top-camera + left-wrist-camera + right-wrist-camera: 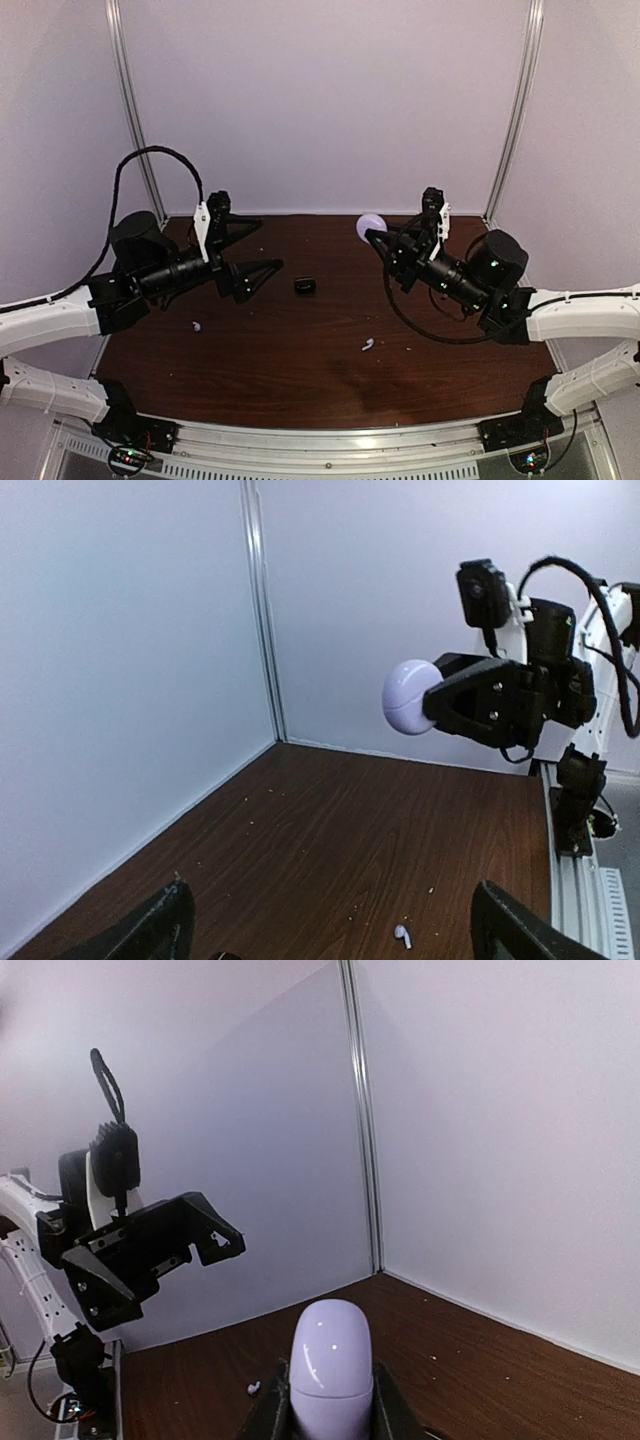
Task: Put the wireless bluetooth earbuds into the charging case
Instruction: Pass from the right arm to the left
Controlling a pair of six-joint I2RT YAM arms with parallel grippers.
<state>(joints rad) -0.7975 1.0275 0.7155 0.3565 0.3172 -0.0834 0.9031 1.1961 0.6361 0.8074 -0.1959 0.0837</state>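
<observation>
The right gripper [374, 234] is clamped on the case [404, 696] and holds it up above the table [300, 380], with the lid apparently shut. The left gripper [262, 248] hangs with its fingers spread wide, empty. One earbud [197, 325] lies on the wood toward the left side, a second earbud [368, 345] nearer the middle. The case looks light, hard and glossy — likely to slip between flat pads — so grip it below the seam. Each earbud is probably best pinched across its stem.

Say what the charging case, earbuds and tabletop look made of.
Charging case: pale lavender plastic, glossy, with small highlights on its shell.
Earbuds: probably similar pale plastic; too small to judge finish.
Tabletop: dark wood-grain surface, perhaps laminate, faint streaks visible.
</observation>
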